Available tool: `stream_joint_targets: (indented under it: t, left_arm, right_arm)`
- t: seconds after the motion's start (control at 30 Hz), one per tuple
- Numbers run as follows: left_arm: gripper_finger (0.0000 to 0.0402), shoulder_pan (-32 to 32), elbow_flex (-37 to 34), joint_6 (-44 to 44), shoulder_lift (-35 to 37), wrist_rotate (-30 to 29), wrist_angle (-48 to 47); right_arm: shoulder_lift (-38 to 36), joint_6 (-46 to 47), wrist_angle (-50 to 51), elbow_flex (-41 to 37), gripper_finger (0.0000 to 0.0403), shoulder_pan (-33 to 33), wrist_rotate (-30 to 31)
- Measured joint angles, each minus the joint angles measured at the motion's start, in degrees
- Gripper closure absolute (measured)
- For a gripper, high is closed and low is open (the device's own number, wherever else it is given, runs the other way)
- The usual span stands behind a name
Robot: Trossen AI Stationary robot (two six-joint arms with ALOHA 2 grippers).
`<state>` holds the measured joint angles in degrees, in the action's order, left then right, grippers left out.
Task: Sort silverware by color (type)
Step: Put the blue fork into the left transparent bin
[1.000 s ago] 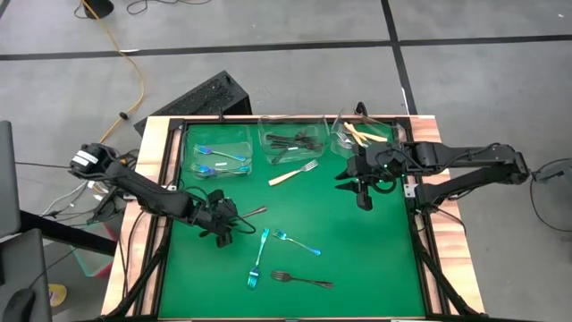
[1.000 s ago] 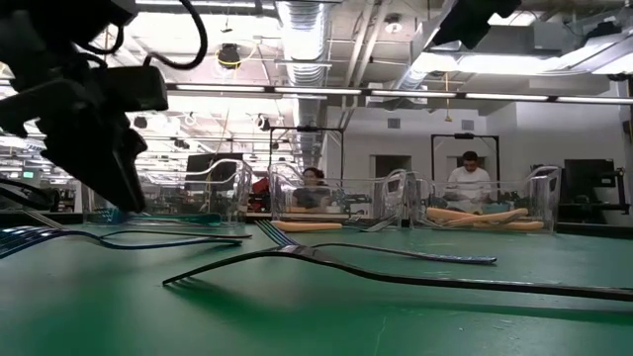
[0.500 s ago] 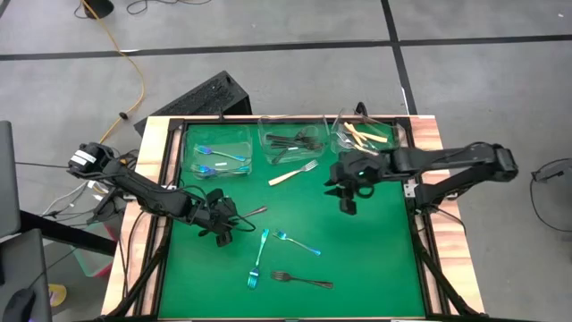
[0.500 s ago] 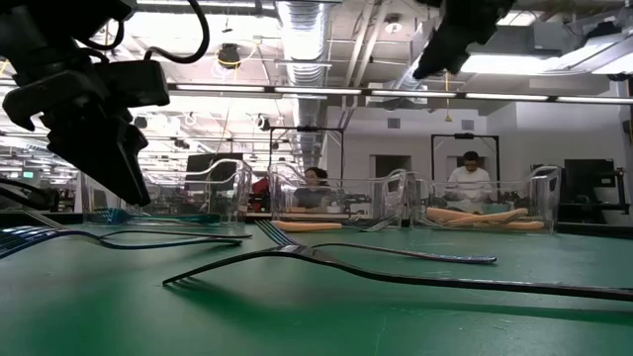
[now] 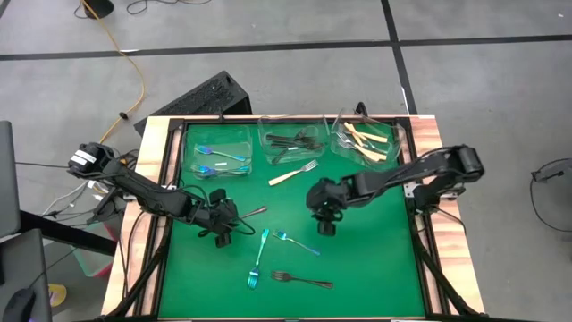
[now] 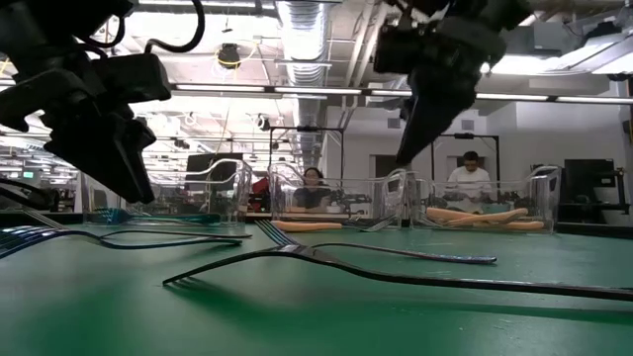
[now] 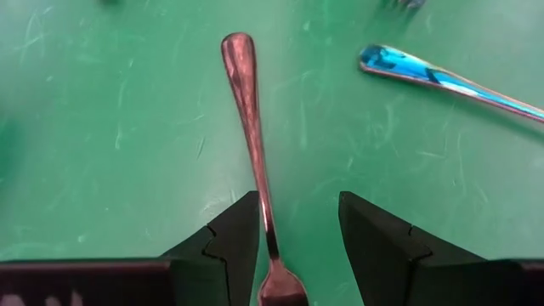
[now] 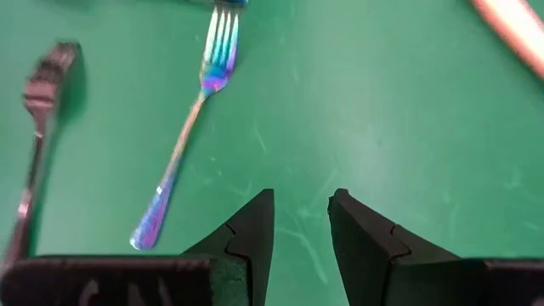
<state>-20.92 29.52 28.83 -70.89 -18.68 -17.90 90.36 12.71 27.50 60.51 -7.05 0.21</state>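
My left gripper [image 5: 223, 225] [image 7: 297, 246] is open, low over the table's left-middle. Its fingers stand on either side of a dark fork [image 7: 251, 127] that lies flat, handle end [image 5: 260, 211] pointing away. My right gripper [image 5: 326, 220] [image 8: 302, 229] is open and empty above the table's middle. Just ahead of it in its wrist view lie a blue-teal fork [image 8: 189, 140] and a dark fork [image 8: 36, 136]. Two blue-teal forks [image 5: 259, 256] [image 5: 299, 241], another dark fork [image 5: 304, 280] and a cream-handled fork [image 5: 293, 173] lie flat on the green mat. My left gripper's fingers [image 7: 229, 242] come down from above and straddle the dark fork near its neck [image 7: 268, 229], lying across it. The fork runs close along one finger's inner side. I cannot tell whether it touches. The fork lies flat on the mat.
Three clear tubs stand along the far edge: the left one [image 5: 219, 159] holds blue-teal forks, the middle [image 5: 295, 140] dark ones, the right [image 5: 362, 139] cream-handled ones. A raised black frame [image 5: 176, 179] rims the mat. People sit in the room beyond [image 6: 468, 178].
My right gripper has moved from beside the right tub toward the table's left and near edges, coming down over the middle of the mat near the loose forks.
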Motion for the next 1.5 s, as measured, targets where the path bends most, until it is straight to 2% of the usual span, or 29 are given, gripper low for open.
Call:
stream_joint_targets:
  t: [0.23,0.57,1.03,1.5]
  left_arm:
    - [0.0256,0.0,0.8,-0.5,0.0,0.4,1.3]
    - [0.0256,0.0,4.9,1.6,0.1,-1.0,1.2]
    - [0.0256,0.0,10.9,-0.3,0.1,-11.4,2.9]
    - [0.0256,0.2,11.1,-6.9,0.1,-19.6,7.8]
  right_arm:
    - [4.4,1.9,-3.1,0.0,0.0266,-1.7,-0.3]
    - [3.5,3.8,-7.3,0.1,0.0266,-4.3,-0.3]
    - [3.2,5.4,-10.5,3.1,0.0266,-6.1,0.1]
    - [3.2,9.5,-10.4,3.2,0.0266,-4.4,0.0]
